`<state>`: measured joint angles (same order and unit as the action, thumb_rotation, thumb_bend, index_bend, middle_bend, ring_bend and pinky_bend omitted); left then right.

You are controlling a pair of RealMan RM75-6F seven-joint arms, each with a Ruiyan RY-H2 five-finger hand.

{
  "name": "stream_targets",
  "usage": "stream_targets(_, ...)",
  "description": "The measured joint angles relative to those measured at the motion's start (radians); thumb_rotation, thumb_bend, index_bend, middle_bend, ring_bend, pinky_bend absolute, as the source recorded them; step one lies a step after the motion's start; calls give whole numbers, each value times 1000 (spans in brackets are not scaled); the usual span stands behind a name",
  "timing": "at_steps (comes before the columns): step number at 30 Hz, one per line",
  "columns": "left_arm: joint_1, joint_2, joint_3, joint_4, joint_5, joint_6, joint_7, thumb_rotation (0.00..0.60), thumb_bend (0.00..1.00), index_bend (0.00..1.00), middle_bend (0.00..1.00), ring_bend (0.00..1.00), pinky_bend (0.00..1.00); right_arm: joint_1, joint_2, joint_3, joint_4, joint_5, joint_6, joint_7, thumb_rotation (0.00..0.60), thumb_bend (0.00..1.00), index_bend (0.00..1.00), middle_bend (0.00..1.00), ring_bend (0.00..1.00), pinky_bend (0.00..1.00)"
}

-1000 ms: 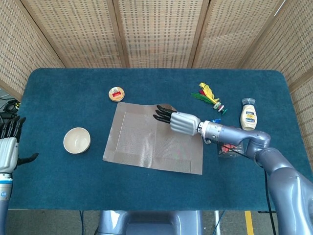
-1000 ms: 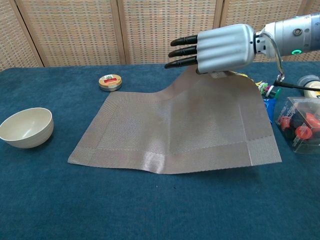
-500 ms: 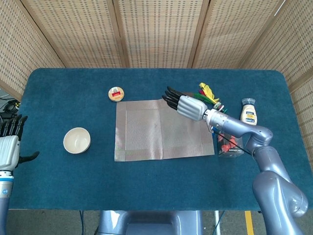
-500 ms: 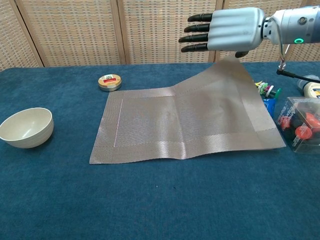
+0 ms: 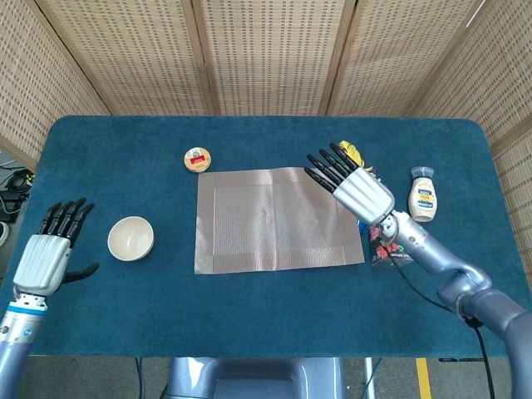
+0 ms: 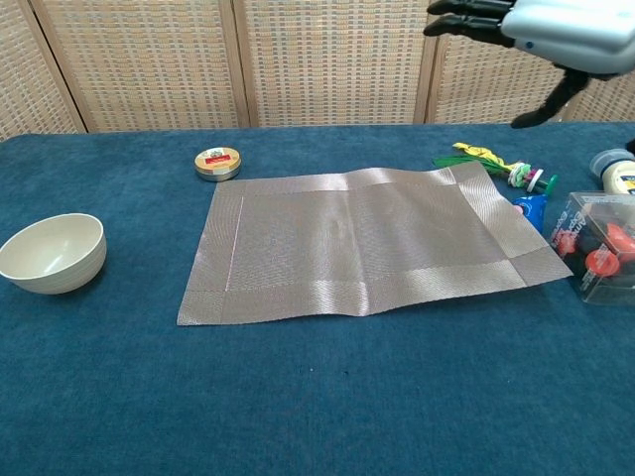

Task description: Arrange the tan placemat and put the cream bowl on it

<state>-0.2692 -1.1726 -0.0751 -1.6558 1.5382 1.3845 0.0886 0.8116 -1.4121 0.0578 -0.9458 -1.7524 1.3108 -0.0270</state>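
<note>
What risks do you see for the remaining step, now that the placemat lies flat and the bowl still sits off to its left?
1. The tan placemat shows ripples near its front edge, so the cream bowl might sit slightly unevenly there.
2. The left hand is open beside the bowl; a sideways approach might push it across the cloth instead of gripping it.
3. The mat's right edge lies close to the clear box; dragging the bowl could shift the mat against it.

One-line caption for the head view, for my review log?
Tan placemat lies flat on the blue table; right hand open above it, cream bowl waiting beside the open left hand.
</note>
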Motion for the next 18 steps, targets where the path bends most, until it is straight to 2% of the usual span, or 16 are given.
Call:
stream_targets(4, -34, -33, 30, 48, 98, -16, -29, 600, 0, 0, 0, 0, 0, -94, 130, -17, -296, 60, 8, -22, 600, 0, 0, 0, 0, 0)
stream_targets(9, -89, -57, 52, 65, 149, -79, -41, 600, 0, 0, 0, 0, 0, -249, 275, -56, -628, 142, 39, -52, 600, 0, 0, 0, 0, 0)
stream_targets(12, -123, -71, 59, 78, 190, -102, -58, 600, 0, 0, 0, 0, 0, -352, 326, -84, -741, 173, 86, -54, 600, 0, 0, 0, 0, 0)
stream_targets(18, -181, -141, 60, 150, 223, -151, -43, 600, 0, 0, 0, 0, 0, -498, 322, -121, -818, 228, 195, -80, 600, 0, 0, 0, 0, 0)
